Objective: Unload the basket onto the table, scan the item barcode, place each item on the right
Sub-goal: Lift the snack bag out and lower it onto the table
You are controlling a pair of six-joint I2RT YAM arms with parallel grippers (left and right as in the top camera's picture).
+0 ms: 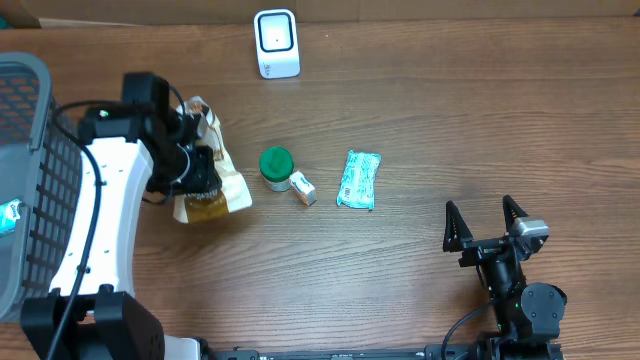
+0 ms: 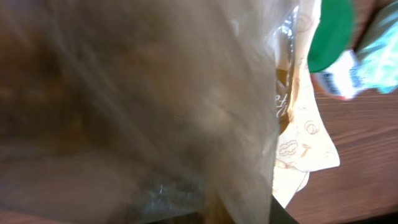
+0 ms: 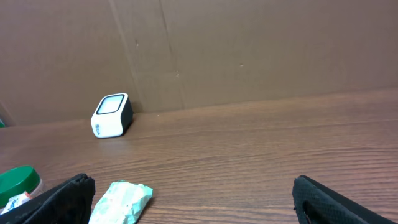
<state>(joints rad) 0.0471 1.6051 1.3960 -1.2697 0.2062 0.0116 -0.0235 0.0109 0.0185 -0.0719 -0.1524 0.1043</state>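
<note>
A cream and brown snack bag with a clear window is held up over the left of the table. My left gripper is shut on it from above. In the left wrist view the bag fills almost the whole picture, and my fingers are hidden behind its plastic. No barcode shows on it. The white scanner stands upright at the far edge, and the right wrist view has the scanner against the cardboard wall. My right gripper rests open and empty near the front right; in its own view the gripper holds nothing.
Right of the bag sit a green-lidded jar, a small box and a teal packet. A grey mesh basket stands at the left edge. A cardboard wall backs the table.
</note>
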